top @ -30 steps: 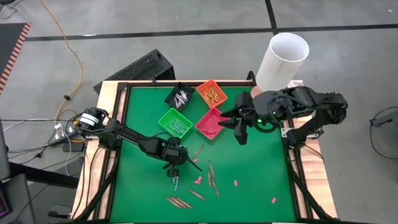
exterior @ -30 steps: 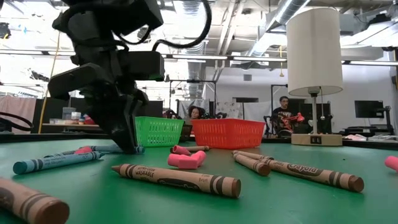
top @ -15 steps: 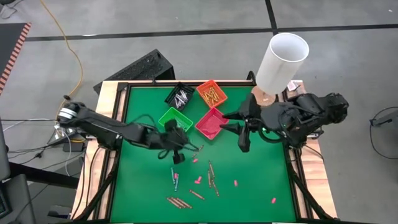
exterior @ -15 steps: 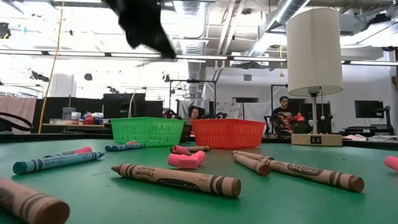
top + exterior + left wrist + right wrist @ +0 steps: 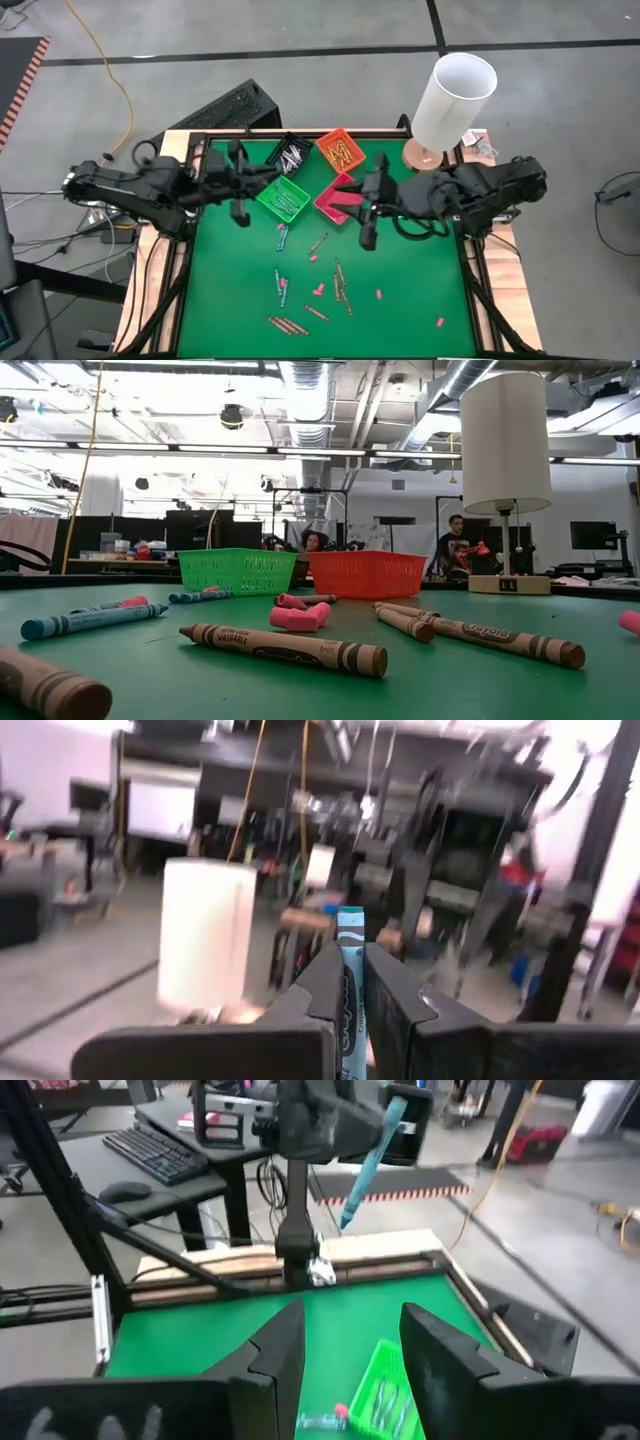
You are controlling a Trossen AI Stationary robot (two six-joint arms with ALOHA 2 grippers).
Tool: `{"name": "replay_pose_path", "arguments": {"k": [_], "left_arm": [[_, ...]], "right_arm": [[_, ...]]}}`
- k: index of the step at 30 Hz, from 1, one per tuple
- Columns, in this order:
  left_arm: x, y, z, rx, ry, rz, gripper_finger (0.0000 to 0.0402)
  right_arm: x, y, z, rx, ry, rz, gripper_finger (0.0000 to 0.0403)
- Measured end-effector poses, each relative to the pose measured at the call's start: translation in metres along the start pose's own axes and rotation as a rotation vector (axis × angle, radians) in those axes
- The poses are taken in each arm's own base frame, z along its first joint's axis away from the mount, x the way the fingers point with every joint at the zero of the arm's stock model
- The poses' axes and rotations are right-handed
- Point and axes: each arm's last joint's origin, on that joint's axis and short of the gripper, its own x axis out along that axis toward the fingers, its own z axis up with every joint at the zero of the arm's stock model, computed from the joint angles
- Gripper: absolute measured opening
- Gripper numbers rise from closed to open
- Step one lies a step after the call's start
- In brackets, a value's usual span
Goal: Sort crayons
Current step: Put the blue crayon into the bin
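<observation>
Loose crayons [image 5: 285, 649] lie on the green worktop [image 5: 400, 320] in front of the green bin [image 5: 282, 196]. Beside this bin, the left end effector [image 5: 353, 982] pinches a teal crayon [image 5: 350, 975]; it looks light, stiff and breakable, best held mid-length. Right end effector [image 5: 345, 1342] is spread, empty.

High view: overhead, straight down, whole green desk [image 5: 400, 310] in frame. Low view: at desk-top height, level, very near the loose crayons [image 5: 283, 648], facing the room behind. It shares the green bin [image 5: 281, 196] and white lamp [image 5: 453, 97] with the high view. Left wrist view: faces the room. Right wrist view: looks across the desk at the left arm.
</observation>
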Motion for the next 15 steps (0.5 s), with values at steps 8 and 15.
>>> {"name": "replay_pose_path", "arguments": {"k": [8, 15], "left_arm": [[0.000, -0.003, 0.014, 0.020, -0.146, -0.083, 0.0011], [0.005, -0.006, 0.011, 0.040, -0.165, -0.100, 0.0011]], "right_arm": [[0.052, 0.004, 0.008, -0.018, -0.134, 0.056, 0.0161], [0.077, -0.009, 0.012, 0.020, -0.197, 0.064, 0.0161]]}}
